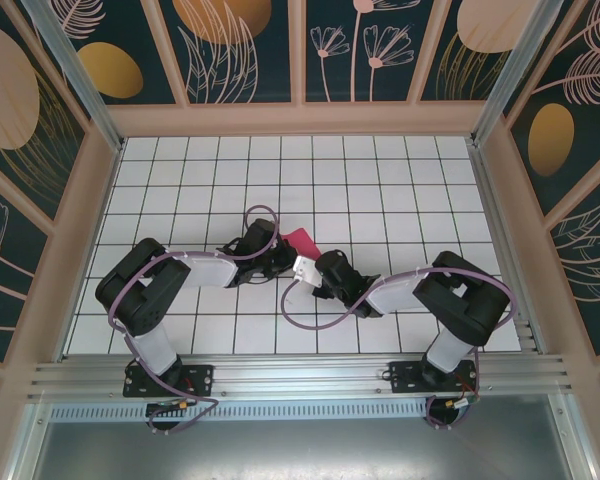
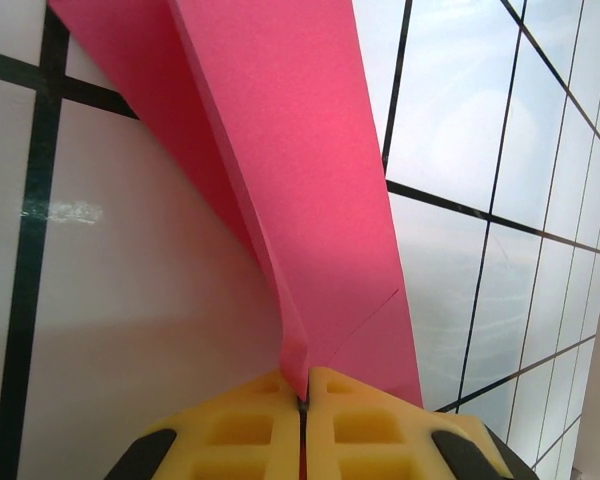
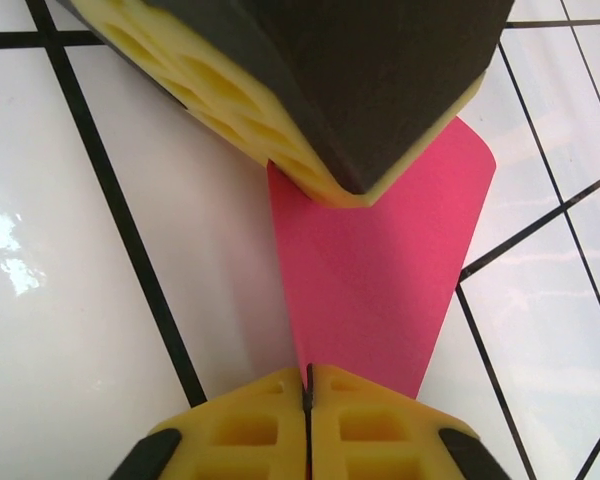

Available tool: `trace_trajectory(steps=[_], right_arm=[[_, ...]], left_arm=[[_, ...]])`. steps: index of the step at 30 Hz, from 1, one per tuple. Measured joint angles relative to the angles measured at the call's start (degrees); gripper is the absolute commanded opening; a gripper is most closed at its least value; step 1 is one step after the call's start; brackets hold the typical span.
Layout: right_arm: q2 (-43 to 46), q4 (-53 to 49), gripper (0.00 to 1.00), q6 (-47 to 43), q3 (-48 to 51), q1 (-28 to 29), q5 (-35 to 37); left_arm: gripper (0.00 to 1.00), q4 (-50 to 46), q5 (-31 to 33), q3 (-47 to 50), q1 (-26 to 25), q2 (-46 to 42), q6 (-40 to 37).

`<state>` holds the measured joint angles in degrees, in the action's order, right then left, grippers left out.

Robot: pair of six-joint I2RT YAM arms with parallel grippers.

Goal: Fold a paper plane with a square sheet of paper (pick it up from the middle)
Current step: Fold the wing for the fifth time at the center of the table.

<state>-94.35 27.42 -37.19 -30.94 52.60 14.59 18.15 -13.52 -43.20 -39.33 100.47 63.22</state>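
White grid tabletop (image 1: 380,180), dark, seemingly floral walls (image 1: 360,50)

Magenta-pink paper (image 1: 298,238) is folded over into layers, with a sharp crease (image 2: 230,170) running along it. Looks like a narrow tapering strip, lifted a bit off the white grid tiles, roughly mid-table, one rounded-looking corner sticking out.

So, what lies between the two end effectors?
The paper: in the right wrist view it stretches from the right end effector up to the left end effector, both shut on it.
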Motion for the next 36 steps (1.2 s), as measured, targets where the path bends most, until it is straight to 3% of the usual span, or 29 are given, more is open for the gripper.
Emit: trace_trajectory(steps=[6, 10, 15, 24, 36], right_arm=[[0.00, 0.00, 0.00, 0.04, 0.00, 0.00, 0.37], [0.00, -1.42, 0.00, 1.09, -0.83, -0.11, -0.15], [0.00, -4.17, 0.00, 5.18, -4.52, -0.76, -4.04], [-2.14, -3.48, 0.00, 15.87, -8.68, -0.74, -11.28], [-4.59, -1.95, 0.00, 31.69, -7.28, -4.57, -22.08]], left_arm=[[0.24, -0.42, 0.04, 0.00, 0.04, -0.31, -0.20], [0.44, -1.33, 0.59, 0.02, 0.35, -2.19, -0.31], [0.58, -2.32, 3.93, 1.46, 2.21, -7.56, -0.37], [0.61, -4.90, 9.14, 6.80, 4.15, -16.72, -0.44], [0.60, -4.70, 8.44, 7.32, 4.15, -19.32, -1.62]])
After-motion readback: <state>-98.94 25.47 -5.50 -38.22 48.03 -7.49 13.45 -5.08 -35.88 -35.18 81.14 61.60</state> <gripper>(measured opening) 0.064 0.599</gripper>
